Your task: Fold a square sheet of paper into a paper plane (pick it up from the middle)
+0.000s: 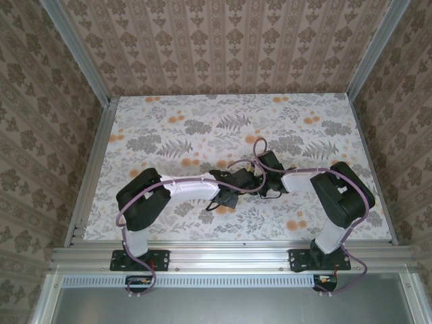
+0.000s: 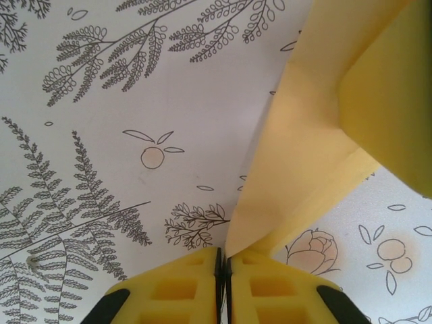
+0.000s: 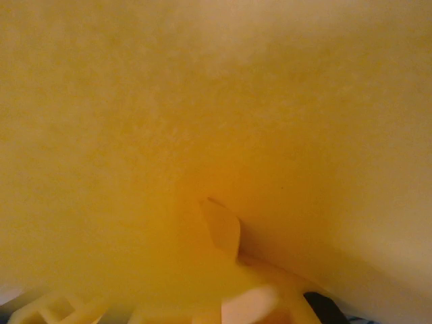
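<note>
Your left gripper [image 2: 225, 273] is pinched almost shut on the yellow paper [image 2: 304, 169]'s folded corner, with bare table [image 2: 169, 101] on its left. Right gripper [image 3: 182, 310] is pressed together, the paper right up against it.

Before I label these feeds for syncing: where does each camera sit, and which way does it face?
Top external: above and behind the arms, looking down at the table; left arm and right arm show, bases at the bottom.
Left wrist: on the left wrist, looking down past the left fingers at the paper and the table.
Right wrist: on the right wrist, close against the paper; right fingers blurred at the bottom.
Shared: both wrist views see the paper.
</note>
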Robot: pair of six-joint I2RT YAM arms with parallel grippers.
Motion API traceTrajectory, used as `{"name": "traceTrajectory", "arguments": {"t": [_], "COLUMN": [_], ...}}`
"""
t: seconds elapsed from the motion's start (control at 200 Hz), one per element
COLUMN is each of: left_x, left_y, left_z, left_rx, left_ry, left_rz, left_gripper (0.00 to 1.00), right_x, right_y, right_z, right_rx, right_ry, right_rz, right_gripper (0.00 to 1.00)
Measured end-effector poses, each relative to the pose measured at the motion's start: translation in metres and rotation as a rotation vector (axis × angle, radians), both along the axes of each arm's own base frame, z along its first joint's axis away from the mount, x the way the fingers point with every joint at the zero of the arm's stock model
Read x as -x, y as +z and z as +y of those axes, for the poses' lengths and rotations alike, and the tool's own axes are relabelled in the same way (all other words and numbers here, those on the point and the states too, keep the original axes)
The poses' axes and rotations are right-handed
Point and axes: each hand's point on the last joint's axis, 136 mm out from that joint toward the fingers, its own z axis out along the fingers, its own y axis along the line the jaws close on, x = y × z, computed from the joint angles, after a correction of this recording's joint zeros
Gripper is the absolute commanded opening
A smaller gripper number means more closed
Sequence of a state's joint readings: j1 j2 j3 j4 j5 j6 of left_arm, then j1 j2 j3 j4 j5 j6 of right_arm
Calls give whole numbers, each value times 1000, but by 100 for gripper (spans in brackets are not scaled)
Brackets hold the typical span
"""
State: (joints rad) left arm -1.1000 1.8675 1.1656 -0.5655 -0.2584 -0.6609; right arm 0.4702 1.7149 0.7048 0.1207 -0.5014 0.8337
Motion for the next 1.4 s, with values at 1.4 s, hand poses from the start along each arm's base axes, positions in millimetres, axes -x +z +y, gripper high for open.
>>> {"name": "traceTrajectory", "arguments": {"t": [1.4], "left_x": [-22], "left_y": [3], "left_z": [2], "left_rx": [490], "left_ry": [223], "left_rz": [193], "left_gripper": [16], "right_x": [3], "right_y": [2], "right_z": [28], "right_rx": [-96], "right_ry": [298], "right_rz": [-145], "right_gripper": [0]}}
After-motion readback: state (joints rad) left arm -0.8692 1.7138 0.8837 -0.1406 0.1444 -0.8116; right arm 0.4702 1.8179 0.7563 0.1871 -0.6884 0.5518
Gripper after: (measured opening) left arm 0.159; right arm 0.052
